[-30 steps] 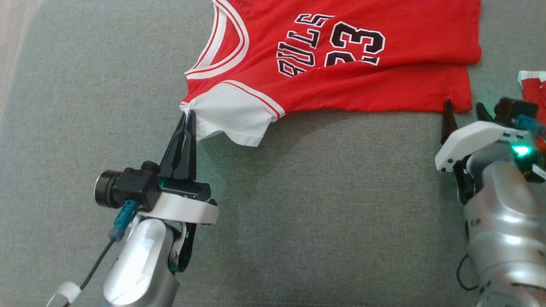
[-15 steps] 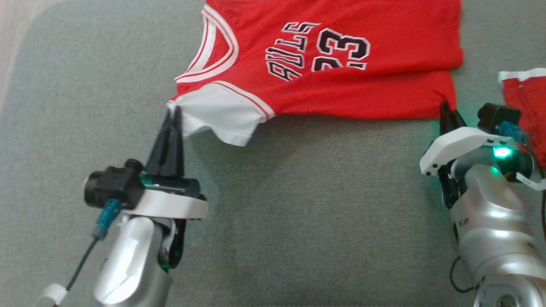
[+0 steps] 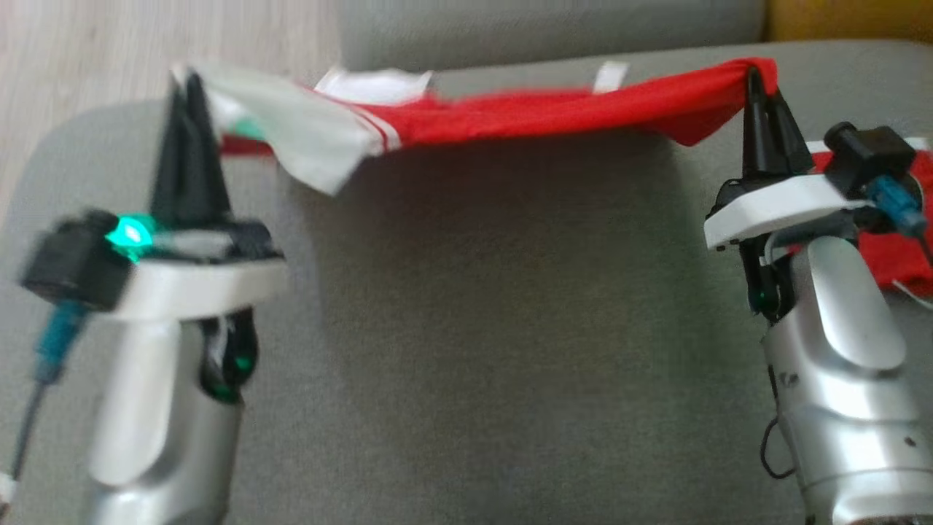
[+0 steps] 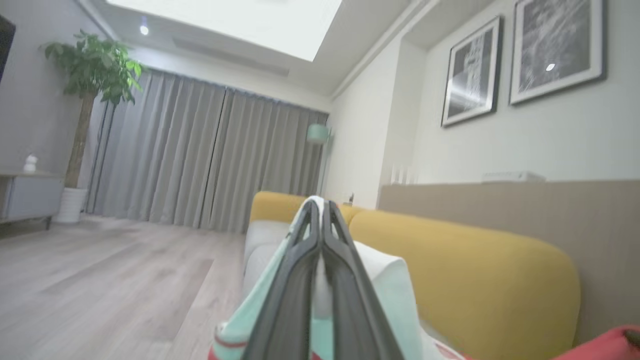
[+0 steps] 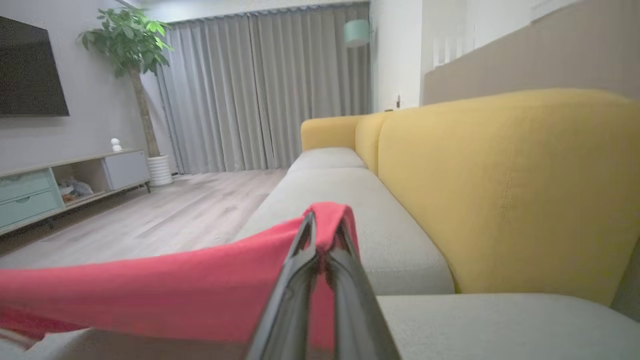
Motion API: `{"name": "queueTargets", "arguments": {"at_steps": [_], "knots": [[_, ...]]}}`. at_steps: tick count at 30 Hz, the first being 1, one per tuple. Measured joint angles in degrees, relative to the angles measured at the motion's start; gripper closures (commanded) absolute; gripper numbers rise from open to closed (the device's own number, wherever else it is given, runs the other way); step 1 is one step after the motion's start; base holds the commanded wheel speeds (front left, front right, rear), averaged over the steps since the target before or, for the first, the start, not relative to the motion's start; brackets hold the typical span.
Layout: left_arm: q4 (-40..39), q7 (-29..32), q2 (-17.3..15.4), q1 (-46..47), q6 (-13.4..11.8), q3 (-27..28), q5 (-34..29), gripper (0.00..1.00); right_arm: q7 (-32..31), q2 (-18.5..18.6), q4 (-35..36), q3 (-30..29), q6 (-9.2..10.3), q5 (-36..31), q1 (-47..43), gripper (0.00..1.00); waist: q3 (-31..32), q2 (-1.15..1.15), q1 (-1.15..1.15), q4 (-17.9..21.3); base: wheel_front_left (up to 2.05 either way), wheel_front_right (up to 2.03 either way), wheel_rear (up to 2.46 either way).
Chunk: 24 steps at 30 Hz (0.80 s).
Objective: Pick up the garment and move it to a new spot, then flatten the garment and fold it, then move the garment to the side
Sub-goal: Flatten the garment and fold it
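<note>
Spread wide beneath the left end effector (image 3: 186, 80) and the right end effector (image 3: 754, 73): a grey sofa seat (image 3: 496, 328), with a yellow sofa back (image 5: 500, 190) rising to the right of the right end effector's fingers in the right wrist view.

Strung from one end effector to the other, raised above the cushion along its near edge: the red garment (image 3: 554, 113), drawn into a long, slightly sagging band, its shadow thrown on the seat directly below. Far edge hidden behind the band, so contact with the seat there impossible to tell.

Clamped tight on the garment's white sleeve (image 4: 390, 290): the left end effector, fingers pressed together and pointing up, blurred in the head view, a green light glowing at its base. Pale cloth bunched on both sides of the closed fingers in the left wrist view.

Pinched closed on the opposite red corner: the right end effector, cloth folded over its fingertips and trailing away to their left in the right wrist view.

Just to the right of the right end effector, partly hidden behind its wrist: a second red cloth (image 3: 900, 251) with white trim, lying on the seat.

Far beyond the fingertips in the right wrist view: grey curtains (image 5: 260, 90), a potted plant (image 5: 130, 40), pale wood floor (image 5: 165, 210).
</note>
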<state>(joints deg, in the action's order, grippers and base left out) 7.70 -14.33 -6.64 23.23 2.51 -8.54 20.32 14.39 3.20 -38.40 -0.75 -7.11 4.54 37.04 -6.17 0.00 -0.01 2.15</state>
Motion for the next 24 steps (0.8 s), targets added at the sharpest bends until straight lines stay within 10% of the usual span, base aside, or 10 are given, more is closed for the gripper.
{"name": "queueTargets", "arguments": {"at_steps": [15,24], "knots": [[-31.81,14.13,-3.11,3.47,-3.12,4.92,6.35,1.0,-14.97,6.61,41.23,4.32,0.0,6.25,-9.56,1.0,4.35,0.0,0.01,3.48,0.0,0.0,0.0],[-21.18,20.39,-8.2,11.7,-1.23,6.46,8.43,1.0,-24.44,10.36,43.98,5.31,0.0,5.7,-5.32,1.0,-2.25,0.0,0.01,2.88,0.0,0.0,0.0]]}}
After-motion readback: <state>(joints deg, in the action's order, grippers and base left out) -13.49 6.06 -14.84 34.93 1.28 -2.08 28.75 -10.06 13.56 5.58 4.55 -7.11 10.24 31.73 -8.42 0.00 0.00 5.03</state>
